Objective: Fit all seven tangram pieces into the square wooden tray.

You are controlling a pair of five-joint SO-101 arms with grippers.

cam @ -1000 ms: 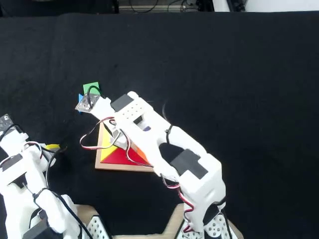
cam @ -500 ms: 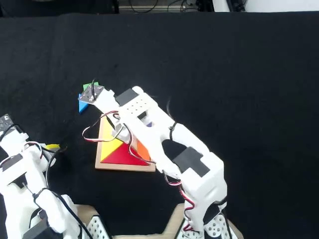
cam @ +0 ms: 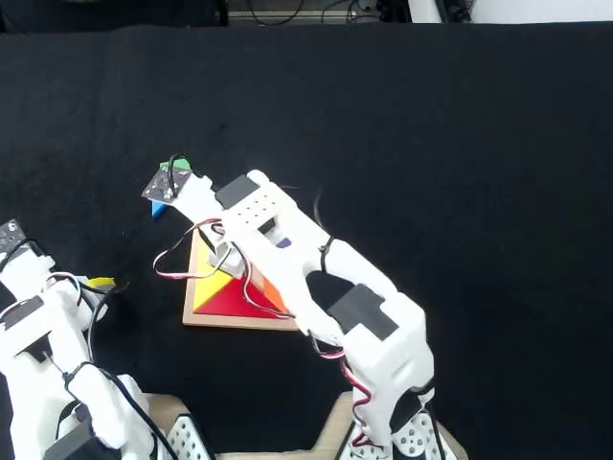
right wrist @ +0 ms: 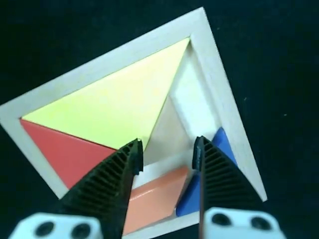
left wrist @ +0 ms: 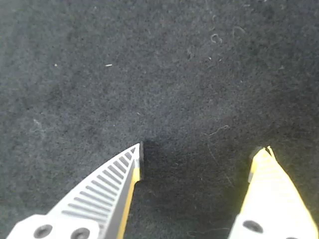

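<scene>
While your right pincer (right wrist: 167, 145) is hanging apart and empty over the square wooden tray (right wrist: 212, 64), be aiming for a flat piece already in the tray, right below, keeping the jaws wide.

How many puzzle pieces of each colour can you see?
yellow: 1
red: 1
orange: 1
blue: 2, one in the tray, one on the cloth
green: 1
Total: 6
</scene>
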